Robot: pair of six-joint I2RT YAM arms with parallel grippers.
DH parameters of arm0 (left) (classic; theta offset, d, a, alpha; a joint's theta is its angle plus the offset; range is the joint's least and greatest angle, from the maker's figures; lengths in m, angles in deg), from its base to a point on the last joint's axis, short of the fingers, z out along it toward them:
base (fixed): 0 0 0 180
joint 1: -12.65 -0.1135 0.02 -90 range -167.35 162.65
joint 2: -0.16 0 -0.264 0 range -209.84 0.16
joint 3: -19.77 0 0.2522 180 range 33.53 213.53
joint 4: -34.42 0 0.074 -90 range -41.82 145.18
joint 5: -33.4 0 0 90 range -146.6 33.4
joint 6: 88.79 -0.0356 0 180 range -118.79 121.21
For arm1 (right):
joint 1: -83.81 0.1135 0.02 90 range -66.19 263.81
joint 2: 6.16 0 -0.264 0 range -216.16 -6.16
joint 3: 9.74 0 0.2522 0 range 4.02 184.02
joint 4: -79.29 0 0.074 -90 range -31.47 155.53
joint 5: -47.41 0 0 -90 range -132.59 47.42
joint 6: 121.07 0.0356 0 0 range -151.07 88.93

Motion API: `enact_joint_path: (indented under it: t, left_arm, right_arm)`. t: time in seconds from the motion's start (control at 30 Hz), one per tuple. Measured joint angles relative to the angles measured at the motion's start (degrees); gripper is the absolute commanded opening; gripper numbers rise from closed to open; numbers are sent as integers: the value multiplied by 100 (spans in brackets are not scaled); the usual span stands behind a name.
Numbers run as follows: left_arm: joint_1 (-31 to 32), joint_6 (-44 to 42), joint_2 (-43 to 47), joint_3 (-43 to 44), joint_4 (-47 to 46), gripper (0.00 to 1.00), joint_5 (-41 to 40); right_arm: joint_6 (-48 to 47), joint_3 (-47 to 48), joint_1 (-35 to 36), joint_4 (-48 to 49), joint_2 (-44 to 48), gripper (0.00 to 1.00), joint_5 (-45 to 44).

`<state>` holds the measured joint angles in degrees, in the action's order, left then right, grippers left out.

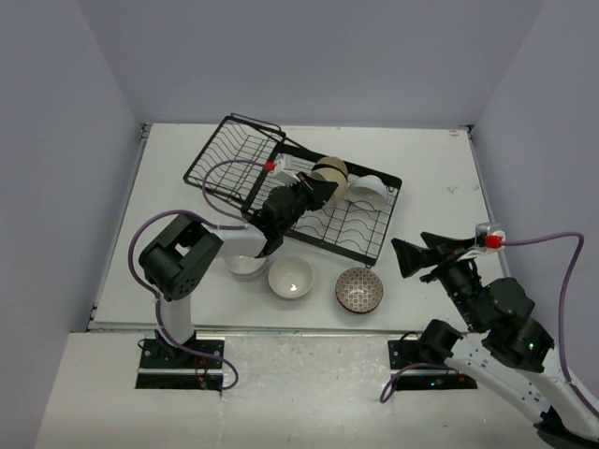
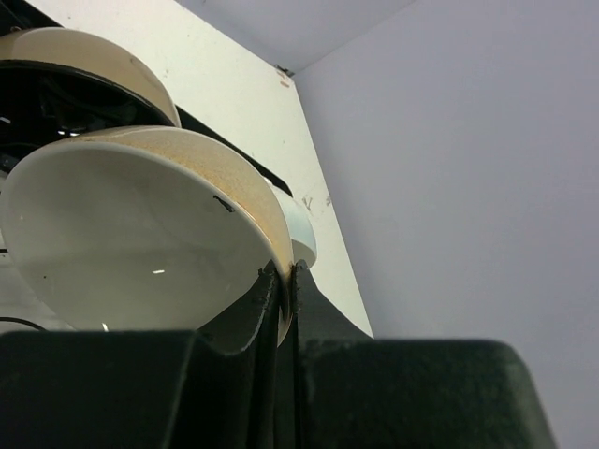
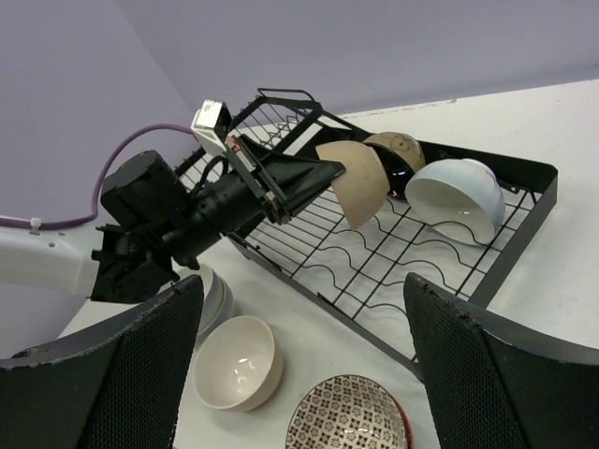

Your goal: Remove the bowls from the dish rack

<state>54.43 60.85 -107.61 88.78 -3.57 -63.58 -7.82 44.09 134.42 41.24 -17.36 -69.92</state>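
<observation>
My left gripper is shut on the rim of a beige bowl with a white inside, held over the flat part of the black wire dish rack. The right wrist view shows that bowl a little above the wires. Behind it a black-inside bowl, and to its right a white bowl, lean in the rack. My right gripper is open and empty, right of the rack, above the table.
On the table in front of the rack stand a stack of white bowls, a cream bowl and a brown patterned bowl. The rack's tilted basket section rises at the back left. Purple walls close in all round.
</observation>
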Motion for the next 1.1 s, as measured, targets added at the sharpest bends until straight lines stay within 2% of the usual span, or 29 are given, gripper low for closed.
enact_joint_path:
  t: [0.17,0.43,0.67,0.87,1.1]
  left_arm:
    - [7,-291,236,-109,83,0,37]
    - [109,-1106,1248,-173,752,0,-13]
    - [306,-1888,2114,-114,2011,0,-275]
    - [365,-2138,3018,-529,2673,0,-393]
    - [544,-2592,3729,-560,3827,0,-511]
  right_arm:
    - [0,0,0,-2,0,88,-2]
    - [-2,0,0,-4,0,89,-9]
    - [-2,0,0,-7,0,89,-11]
    - [-2,0,0,-7,-2,89,-15]
    - [-17,2,0,-7,-2,89,-52]
